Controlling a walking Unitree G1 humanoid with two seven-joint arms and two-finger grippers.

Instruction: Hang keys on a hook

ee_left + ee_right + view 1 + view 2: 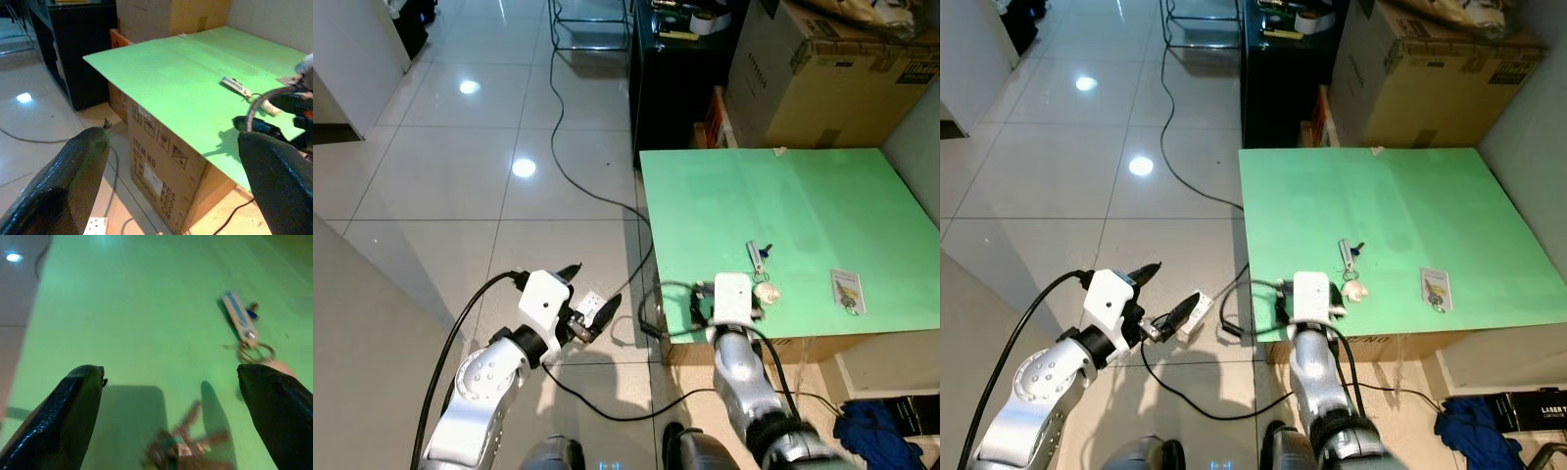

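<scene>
Green table (822, 196), keys (183, 445) underneath jaws.

— What sort of place is this?
— An indoor storage-like room: glossy white floor tiles (460, 147), big cardboard boxes (822, 83), a black shelf unit (680, 78).
— And the table?
— A green board (803, 215) laid on a carton, cables (568, 166) trailing across the floor.

keys (188, 445) blurred and cut by the frame edge, cardboard box (822, 69) cropped at top
</scene>
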